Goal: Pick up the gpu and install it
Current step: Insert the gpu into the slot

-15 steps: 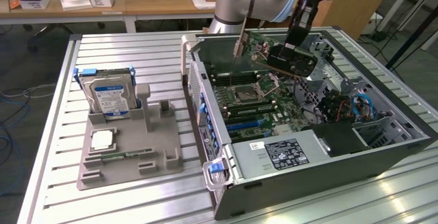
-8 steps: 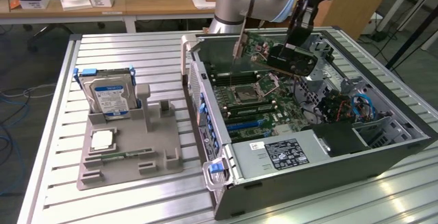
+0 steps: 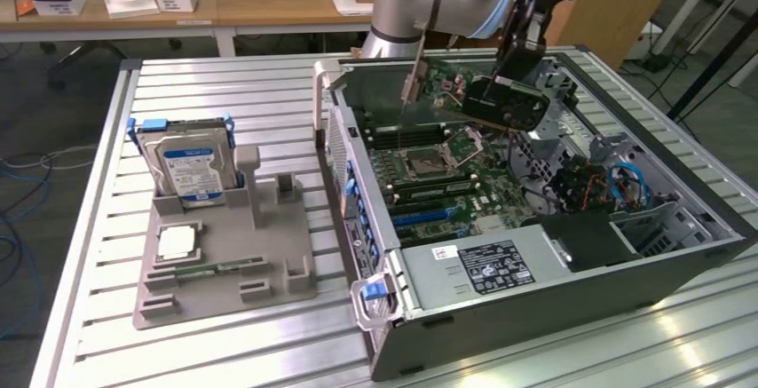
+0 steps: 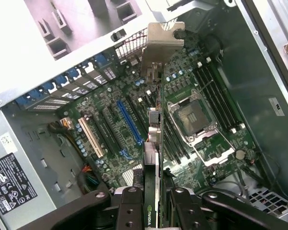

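Note:
My gripper (image 3: 480, 104) hangs over the open computer case (image 3: 663, 273), shut on the gpu (image 3: 434, 82). The card's green board and silver end bracket (image 3: 414, 75) stand out toward the exterior view's left, above the motherboard (image 3: 456, 170). In the wrist view the gpu (image 4: 154, 139) runs edge-on away from my gripper (image 4: 154, 211), clamped between the black fingers (image 4: 129, 211), with its bracket (image 4: 162, 45) at the far end near the case's rear wall. It hovers clear of the board, beside the blue slot (image 4: 129, 122) and the open CPU socket (image 4: 192, 115).
A grey fixture tray (image 3: 219, 295) on the slatted table at the exterior view's left holds an upright blue-labelled hard drive (image 3: 190, 170), a chip (image 3: 177, 241) and a memory stick (image 3: 219, 270). The power supply (image 3: 492, 268) fills the case's near end. Cables (image 3: 622, 184) lie at the exterior view's right.

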You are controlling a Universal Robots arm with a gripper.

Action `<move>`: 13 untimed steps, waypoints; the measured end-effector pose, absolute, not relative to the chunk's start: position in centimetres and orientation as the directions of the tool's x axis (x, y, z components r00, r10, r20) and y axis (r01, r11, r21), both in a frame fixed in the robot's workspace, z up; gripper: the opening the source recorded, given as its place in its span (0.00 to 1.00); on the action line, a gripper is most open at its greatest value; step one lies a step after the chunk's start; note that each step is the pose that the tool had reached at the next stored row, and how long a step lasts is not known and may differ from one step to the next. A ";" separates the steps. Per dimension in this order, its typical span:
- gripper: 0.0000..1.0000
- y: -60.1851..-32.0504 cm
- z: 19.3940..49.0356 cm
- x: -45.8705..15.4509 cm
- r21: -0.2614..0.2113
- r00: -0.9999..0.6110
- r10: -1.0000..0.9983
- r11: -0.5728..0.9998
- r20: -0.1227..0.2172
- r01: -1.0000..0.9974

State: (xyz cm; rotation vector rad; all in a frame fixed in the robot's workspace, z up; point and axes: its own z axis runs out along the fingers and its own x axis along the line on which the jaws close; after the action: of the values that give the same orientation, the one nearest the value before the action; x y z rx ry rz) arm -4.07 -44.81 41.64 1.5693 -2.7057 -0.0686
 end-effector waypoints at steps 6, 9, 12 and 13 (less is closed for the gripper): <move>0.26 -44.8 41.6 -4.1 0.044 -0.460 -0.888 0.460 -0.011 -0.887; 0.26 -44.8 41.6 -4.1 0.044 -0.442 -0.897 0.441 -0.011 -0.896; 0.26 -44.8 41.6 -4.1 0.044 -0.422 -0.906 0.422 -0.011 -0.906; 0.26 -44.8 41.6 -4.1 0.044 -0.416 -0.909 0.415 -0.011 -0.909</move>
State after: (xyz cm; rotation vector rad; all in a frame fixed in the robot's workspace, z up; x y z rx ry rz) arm -4.07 -44.81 41.65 1.6896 -2.6298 -0.0675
